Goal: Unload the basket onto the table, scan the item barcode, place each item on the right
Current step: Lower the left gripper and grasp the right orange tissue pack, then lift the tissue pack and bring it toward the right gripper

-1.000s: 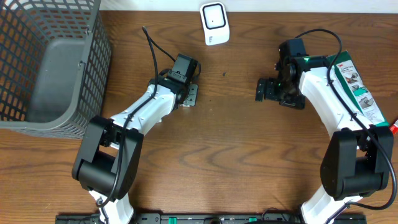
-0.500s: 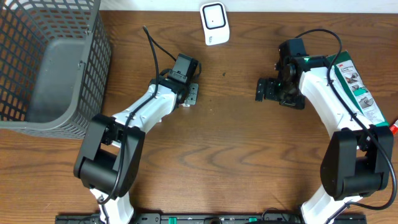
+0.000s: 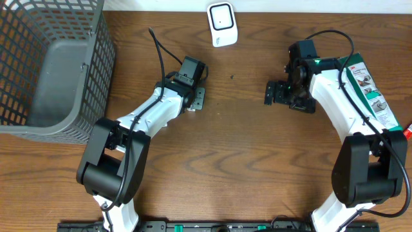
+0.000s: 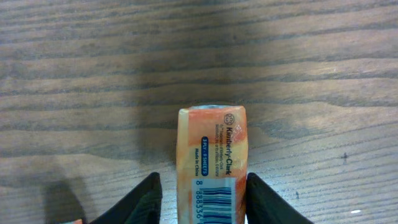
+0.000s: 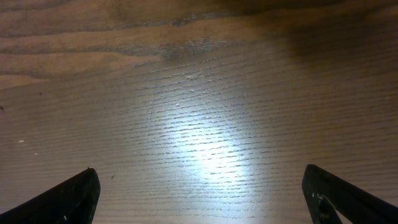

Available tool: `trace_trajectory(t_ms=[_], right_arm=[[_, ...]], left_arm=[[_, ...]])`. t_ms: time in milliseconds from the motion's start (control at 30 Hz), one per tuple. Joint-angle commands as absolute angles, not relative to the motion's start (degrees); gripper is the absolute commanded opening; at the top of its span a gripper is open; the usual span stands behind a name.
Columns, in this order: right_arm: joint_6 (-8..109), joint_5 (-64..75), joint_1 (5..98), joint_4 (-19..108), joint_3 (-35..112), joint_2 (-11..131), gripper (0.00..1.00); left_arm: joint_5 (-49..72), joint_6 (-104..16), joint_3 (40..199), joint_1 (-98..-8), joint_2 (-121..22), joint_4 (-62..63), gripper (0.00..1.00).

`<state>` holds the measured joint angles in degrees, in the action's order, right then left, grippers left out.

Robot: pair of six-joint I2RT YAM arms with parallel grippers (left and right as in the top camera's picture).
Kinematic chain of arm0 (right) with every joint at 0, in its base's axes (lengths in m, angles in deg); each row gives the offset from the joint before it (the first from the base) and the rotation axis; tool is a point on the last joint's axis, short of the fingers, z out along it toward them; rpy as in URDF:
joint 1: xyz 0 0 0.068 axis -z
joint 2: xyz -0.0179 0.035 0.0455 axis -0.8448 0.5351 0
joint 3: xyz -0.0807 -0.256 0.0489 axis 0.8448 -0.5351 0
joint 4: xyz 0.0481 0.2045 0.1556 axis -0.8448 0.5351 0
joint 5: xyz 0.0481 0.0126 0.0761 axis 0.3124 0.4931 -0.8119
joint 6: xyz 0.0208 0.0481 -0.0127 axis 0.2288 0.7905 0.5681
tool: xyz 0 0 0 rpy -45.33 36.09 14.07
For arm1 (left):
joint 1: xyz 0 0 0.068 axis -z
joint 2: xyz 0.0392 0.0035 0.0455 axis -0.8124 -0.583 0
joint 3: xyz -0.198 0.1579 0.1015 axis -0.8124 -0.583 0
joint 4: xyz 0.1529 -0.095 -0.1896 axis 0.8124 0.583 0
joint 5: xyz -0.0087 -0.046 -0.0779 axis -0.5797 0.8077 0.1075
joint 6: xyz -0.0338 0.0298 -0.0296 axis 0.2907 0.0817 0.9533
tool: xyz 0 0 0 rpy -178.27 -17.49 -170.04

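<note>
Orange tissue pack (image 4: 211, 143): soft glossy wrap, narrow rectangular block, barcode (image 4: 214, 202) strip facing up, lying on the wood-grain tabletop (image 3: 244, 167) just off centre toward 11 o'clock. Left tool (image 4: 204, 180) straddles it, black fingers (image 4: 146, 202) close on both sides; a thin dark gap at the 9 o'clock side, can't tell if it pinches. Right tool (image 5: 198, 171) spread wide, holding nothing, over bare wood at 2 o'clock. White rounded plastic scanner (image 3: 222, 24) at 12 o'clock. Grey plastic lattice basket (image 3: 96, 71) at 10 o'clock. Green printed carton (image 3: 373, 93) at 3 o'clock.
</note>
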<state>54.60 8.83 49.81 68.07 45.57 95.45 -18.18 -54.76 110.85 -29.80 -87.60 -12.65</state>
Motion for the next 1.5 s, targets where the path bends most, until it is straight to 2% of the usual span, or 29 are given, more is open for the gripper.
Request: trace_trajectory(t_ms=[0,100,333,467,567,700,867,1067,1167,1233,1267,1333,1467], right_arm=[[53.72,9.38,49.94,67.94,45.31,95.74,0.99],[53.72,9.35,49.81,67.96,45.33,95.74,0.99],[53.72,9.38,49.73,67.96,45.33,95.74,0.99],[53.70,9.35,49.73,67.98,45.31,95.74,0.99],[51.54,7.76,49.75,69.27,45.33,95.74,0.99],[41.35,-4.79,49.92,68.75,45.35,95.72,0.99],[23.27,-32.98,51.74,69.29,45.35,95.72,0.99],[10.97,-58.49,55.74,74.21,45.35,95.72,0.99],[5.88,-70.51,56.61,76.40,45.35,95.72,0.99],[4.54,-76.17,56.48,76.59,45.35,95.72,0.89],[5.77,-76.11,56.28,76.20,45.53,95.72,0.82],[6.12,-76.08,55.69,75.30,45.62,95.72,0.75],[5.94,-76.06,53.79,74.67,45.62,95.72,0.72]], left_arm=[[-18.47,-55.51,110.46,-29.76,-87.93,-11.17,0.34],[-18.47,-55.51,110.46,-29.76,-87.32,-10.69,0.25],[-16.68,-55.48,111.51,-29.89,-81.61,-9.31,0.24],[-9.59,-53.12,111.81,-30.74,-76.08,-8.35,0.25],[-2.27,-48.01,111.81,-32.62,-72.59,-7.54,0.20],[17.95,-45.71,111.81,-36.90,-69.07,-7.69,0.20],[41.99,-41.74,111.81,-43.46,-67.93,-10.25,0.19],[63.69,-40.40,111.81,-48.90,-67.93,-14.62,0.19],[67.04,-40.43,111.81,-49.17,-67.93,-15.74,0.19],[66.86,-40.47,111.81,-48.77,-67.93,-16.11,0.15],[66.86,-40.45,111.81,-48.58,-67.93,-16.48,0.15],[66.84,-40.43,111.81,-48.29,-67.93,-17.57,0.15],[62.51,-40.40,111.81,-47.11,-67.93,-18.80,0.14]])
